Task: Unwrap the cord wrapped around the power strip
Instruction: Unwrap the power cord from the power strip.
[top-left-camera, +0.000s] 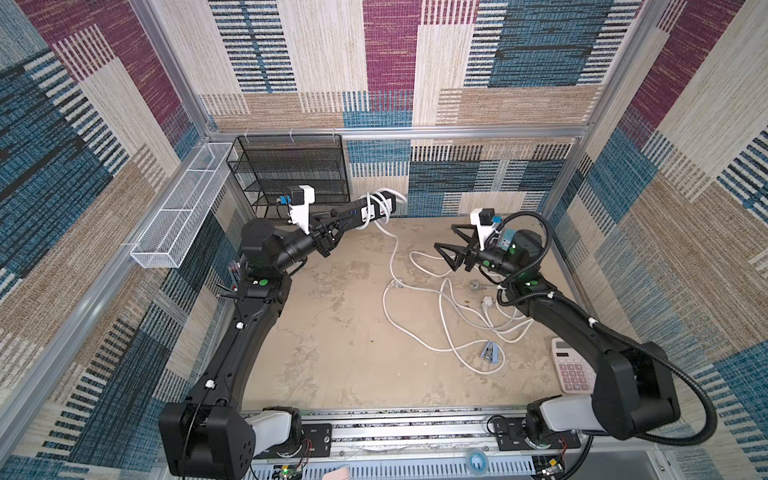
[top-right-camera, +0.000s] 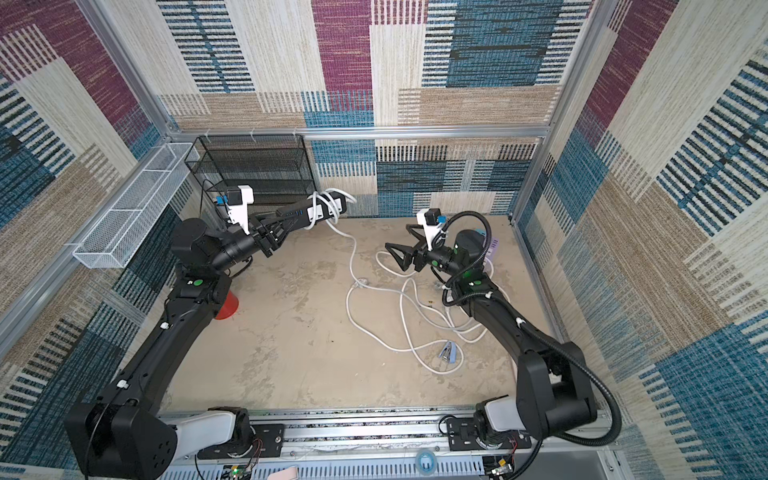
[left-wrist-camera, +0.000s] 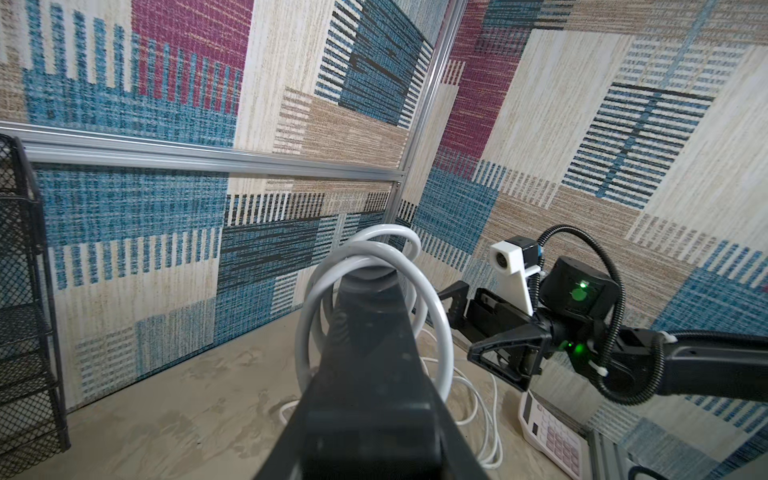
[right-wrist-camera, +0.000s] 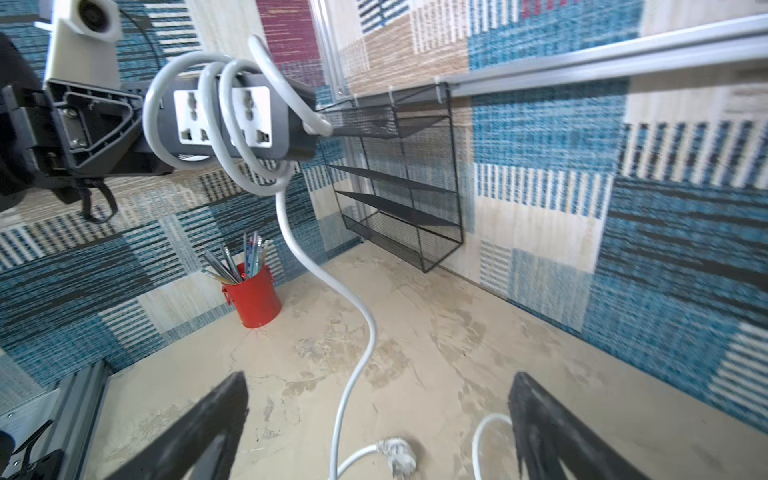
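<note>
Clamped at one end in the left pincer (top-left-camera: 334, 227), power strip (top-left-camera: 357, 211) raised lengthwise, cord coils (top-left-camera: 380, 203) on its free end nearest the empty, wide-apart right pincer (top-left-camera: 445, 237).

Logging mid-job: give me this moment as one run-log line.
left gripper: shut on power strip, held above table | right gripper: open, empty | cord: loops on strip end, rest trailing onto table | task: unfinished

Blk pwr strip (right-wrist-camera: 287, 124) aloft; cord (right-wrist-camera: 282, 216) looped — white
</note>
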